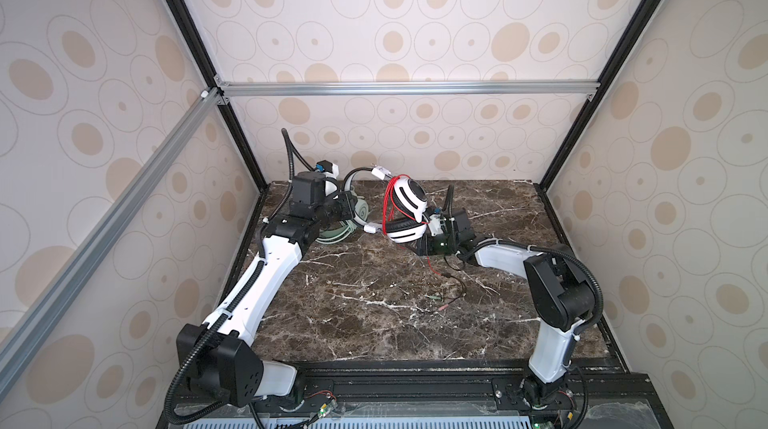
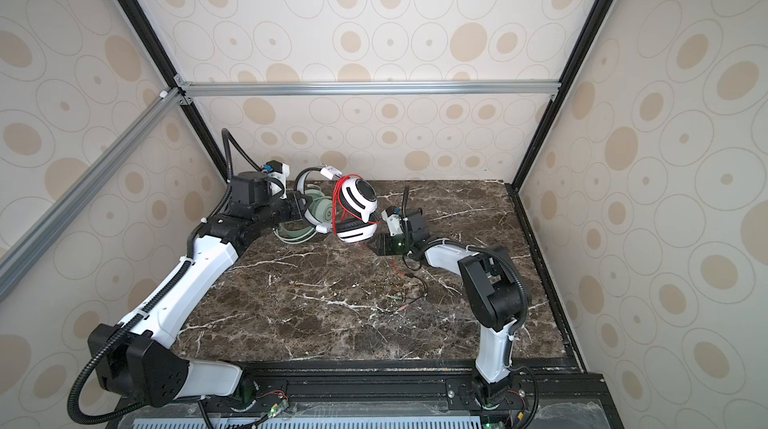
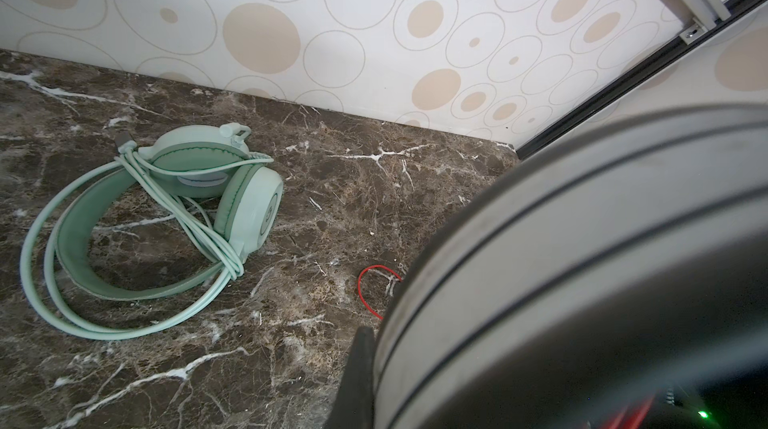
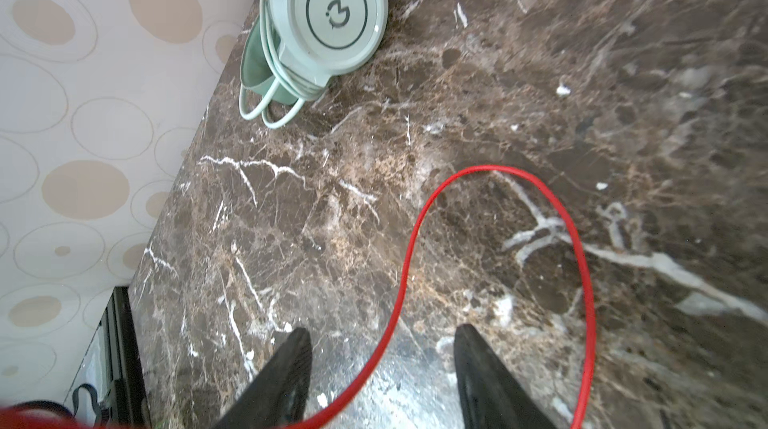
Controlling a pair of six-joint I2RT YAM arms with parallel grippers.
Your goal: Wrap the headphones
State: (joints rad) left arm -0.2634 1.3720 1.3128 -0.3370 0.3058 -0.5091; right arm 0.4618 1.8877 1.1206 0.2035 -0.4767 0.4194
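The left claw (image 2: 302, 203) is closed on the black headband of the white-and-black over-ear headset (image 1: 409, 198) and holds it above the dark brown marble worktop (image 1: 374, 314), near the back wall. In the left wrist view this headband (image 3: 582, 260) fills the near corner, very close and blurred. The thin red cable (image 1: 388, 206) of this headset is looped several times across the ear cups in both top views, and the rest of it goes down to the worktop, where its loose end lies in front of the right arm. The right claw (image 4: 382, 328) is low over the worktop, just beside the lower ear cup, with its two black fingers (image 4: 291, 364) apart; a strand of the red cable passes between them, but they do not press it. The mint-green over-ear headset (image 3: 249, 206) lies flat on the worktop near the back left corner, behind the left arm, with its pale green cable (image 3: 195, 231) wound around it.
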